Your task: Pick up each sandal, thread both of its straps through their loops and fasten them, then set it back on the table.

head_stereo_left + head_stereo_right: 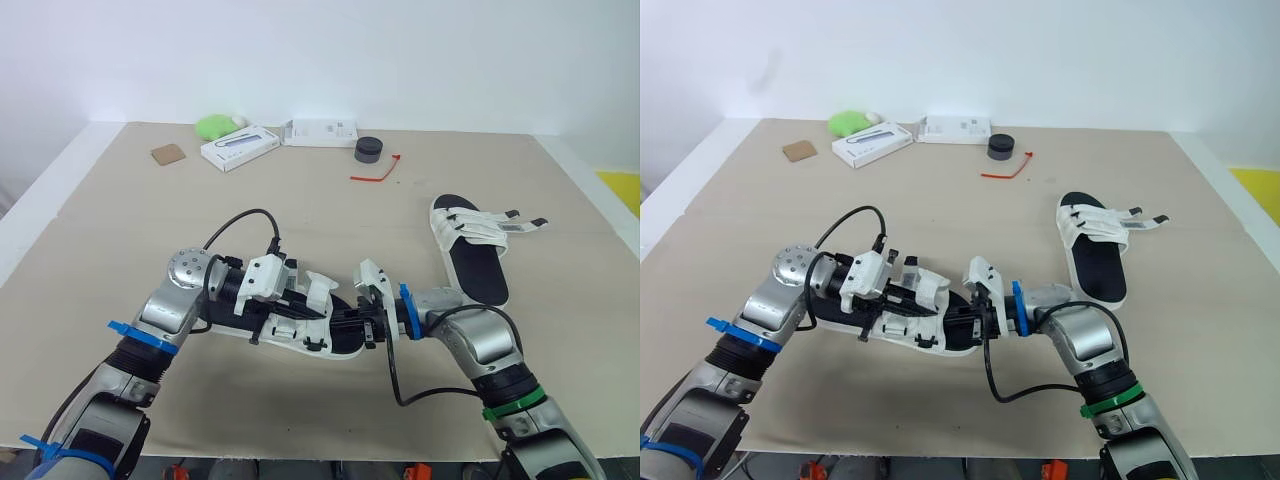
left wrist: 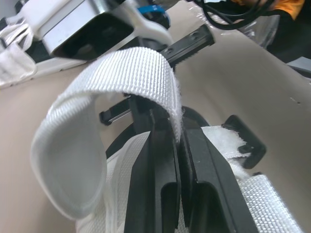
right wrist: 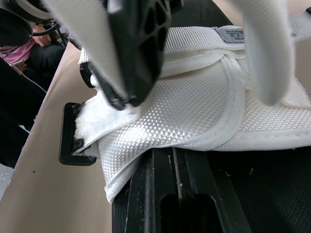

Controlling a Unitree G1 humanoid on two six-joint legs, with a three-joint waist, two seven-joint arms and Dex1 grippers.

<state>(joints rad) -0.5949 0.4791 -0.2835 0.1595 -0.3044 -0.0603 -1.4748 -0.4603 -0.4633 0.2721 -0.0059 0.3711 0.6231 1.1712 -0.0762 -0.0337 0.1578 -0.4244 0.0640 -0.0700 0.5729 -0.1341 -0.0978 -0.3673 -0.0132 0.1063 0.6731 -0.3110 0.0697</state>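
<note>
The left gripper [image 1: 298, 302] pinches a white strap [image 2: 141, 73] of the near sandal [image 1: 335, 345] at the table's [image 1: 120, 220] front middle. The right gripper [image 1: 368, 322], jaws pressed together, meets its white upper, whose grey tag [image 3: 231, 34] is unreadable. The second sandal [image 1: 475, 250] lies on the table farther right.

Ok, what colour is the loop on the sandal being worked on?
Black, against the white strap; the loop shows best in the right wrist view.

Nothing can be read. A white box [image 1: 238, 148] and a second box [image 1: 322, 131] near the far edge of the tabletop [image 1: 120, 220] carry print too small to tell, as does the grey tag [image 3: 229, 34] on the sandal strap [image 3: 204, 102].
</note>
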